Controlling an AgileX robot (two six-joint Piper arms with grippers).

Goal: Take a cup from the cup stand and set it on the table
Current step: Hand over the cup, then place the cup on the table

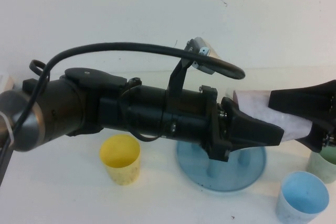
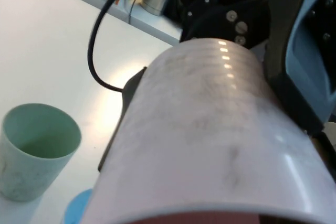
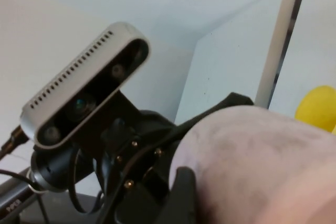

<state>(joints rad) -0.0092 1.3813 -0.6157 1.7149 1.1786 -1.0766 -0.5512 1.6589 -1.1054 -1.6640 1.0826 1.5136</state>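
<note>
- Overhead, the left gripper [image 1: 275, 132] reaches across the middle of the white table [image 1: 63, 192], its black fingers pinched tight on the rim of the pink cup [image 1: 273, 111].
- Pale pink, smooth plastic, slightly tapered and faintly speckled, the cup lies on its side in the air above the cup stand [image 1: 220, 174].
- Opposite, the right gripper [image 1: 310, 121] meets the cup's other end from the table's right edge, its jaws spread wide around the cup.
- Round blue plastic tray with upright pegs, the stand sits near the middle of the table.
- Nearby stand a yellow cup [image 1: 121, 158], a light blue cup [image 1: 303, 199] and a pale green cup [image 1: 324, 162].
</note>
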